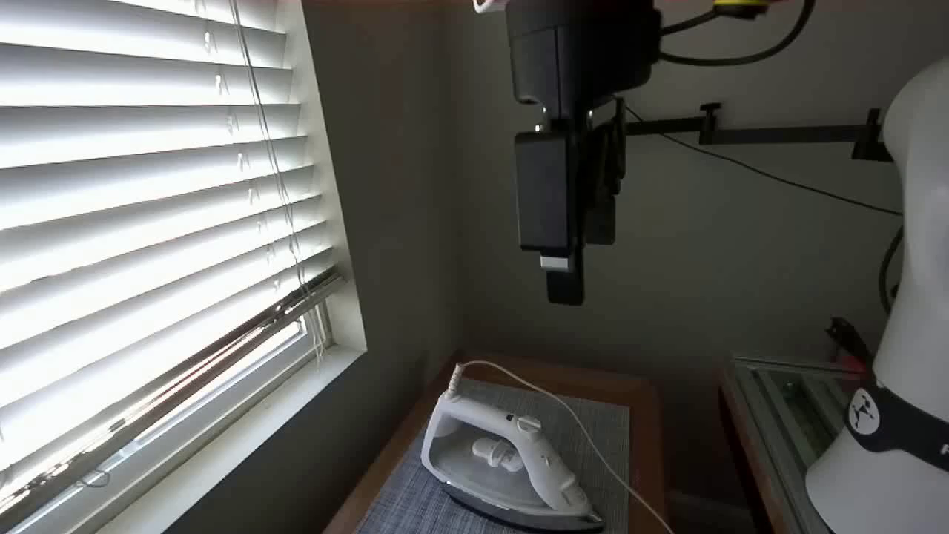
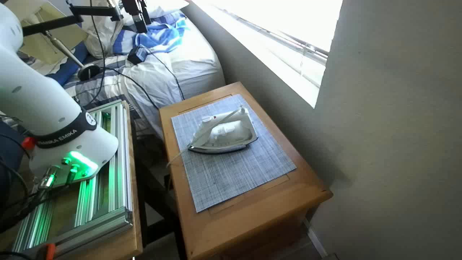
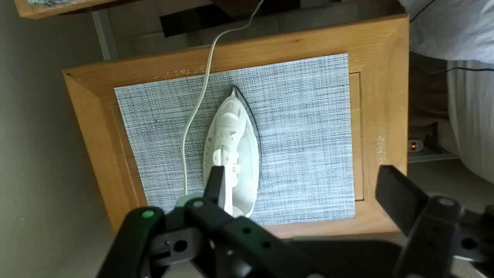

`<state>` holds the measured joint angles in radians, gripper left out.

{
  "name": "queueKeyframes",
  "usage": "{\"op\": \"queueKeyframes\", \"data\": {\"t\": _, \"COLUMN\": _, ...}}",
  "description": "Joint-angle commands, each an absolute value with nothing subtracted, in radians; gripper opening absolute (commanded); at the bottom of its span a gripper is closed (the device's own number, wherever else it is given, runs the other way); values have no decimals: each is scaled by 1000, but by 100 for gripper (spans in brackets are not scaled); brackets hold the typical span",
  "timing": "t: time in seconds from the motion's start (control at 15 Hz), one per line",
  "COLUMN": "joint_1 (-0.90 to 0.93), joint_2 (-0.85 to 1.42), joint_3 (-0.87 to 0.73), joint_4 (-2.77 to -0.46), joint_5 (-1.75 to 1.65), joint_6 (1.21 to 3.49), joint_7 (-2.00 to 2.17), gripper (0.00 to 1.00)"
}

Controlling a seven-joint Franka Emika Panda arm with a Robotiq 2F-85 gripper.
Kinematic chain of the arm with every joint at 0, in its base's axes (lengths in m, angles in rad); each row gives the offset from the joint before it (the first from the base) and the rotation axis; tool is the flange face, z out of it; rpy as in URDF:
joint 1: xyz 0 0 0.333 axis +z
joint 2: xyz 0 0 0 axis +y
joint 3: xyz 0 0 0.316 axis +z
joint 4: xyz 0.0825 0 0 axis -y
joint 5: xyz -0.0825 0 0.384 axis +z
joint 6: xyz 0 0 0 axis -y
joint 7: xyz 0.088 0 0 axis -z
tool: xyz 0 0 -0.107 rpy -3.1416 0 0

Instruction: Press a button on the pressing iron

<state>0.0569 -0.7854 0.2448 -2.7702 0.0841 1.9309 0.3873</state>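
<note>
Room corner: blinds (image 1: 156, 200) down over the window, wooden desk (image 2: 249, 213) with a grey woven mat (image 3: 305, 135), bed (image 2: 198, 72) beyond it in an exterior view. The pressing iron (image 2: 232, 133) sits soleplate down on the mat, cord (image 3: 210, 58) trailing off the desk edge. My hand (image 3: 301, 181) hangs well above, not touching; fingers (image 3: 399, 199) spread wide, nothing held. Progress, my read: pressing iron out and reachable, press not yet made. Left: line up over the handle (image 1: 478, 413), lower, push. Can't tell which button is wanted. Counts: one pressing iron, one cord, one mat, one desk, one bed, one set of blinds, one hand with two fingers.
</note>
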Motion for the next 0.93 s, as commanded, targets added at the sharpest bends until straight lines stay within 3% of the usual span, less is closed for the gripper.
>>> {"op": "queueKeyframes", "data": {"t": 0.0, "joint_1": 61, "joint_2": -785, "joint_3": 240, "joint_4": -2769, "joint_5": 81, "joint_6": 1929, "joint_7": 390, "gripper": 100}}
{"op": "queueKeyframes", "data": {"t": 0.47, "joint_1": 56, "joint_2": -764, "joint_3": 226, "joint_4": -2769, "joint_5": 92, "joint_6": 1925, "joint_7": 385, "gripper": 100}}
{"op": "queueKeyframes", "data": {"t": 0.87, "joint_1": 21, "joint_2": -640, "joint_3": 155, "joint_4": -2769, "joint_5": 28, "joint_6": 2117, "joint_7": 235, "gripper": 100}}
